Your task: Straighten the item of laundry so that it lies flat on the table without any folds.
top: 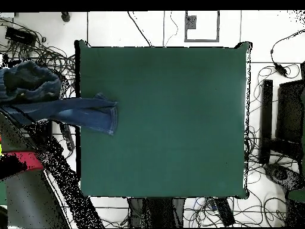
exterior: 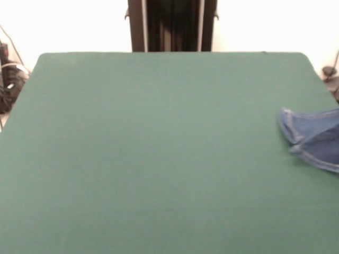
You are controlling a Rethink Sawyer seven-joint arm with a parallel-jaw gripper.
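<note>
- Although the task calls for the jeans point(top: 65, 110) to be laid flat on the table point(top: 167, 131), only the leg ends are found on the green cloth; in the overhead view the waist part is seen bunched beyond the table's left edge, off the surface.
- What carries that bunched part cannot be made out, so whether it is held or simply draped is left open.
- From the front view, the jeans point(exterior: 315, 140) are cut off by the picture's right edge, with a fold line visible where two layers overlap.
- No gripper is seen in either view, so its fingers cannot be described as apart or together; only the pedestal point(exterior: 172, 25) is shown at the table's far side.
- Nearly the whole table is left bare, so ample room is judged to be available for the garment to be drawn inward and spread.
- Cables point(top: 36, 45) are seen crowded on the floor around the table, which is judged a snag risk if cloth is dragged over the edge.
</note>
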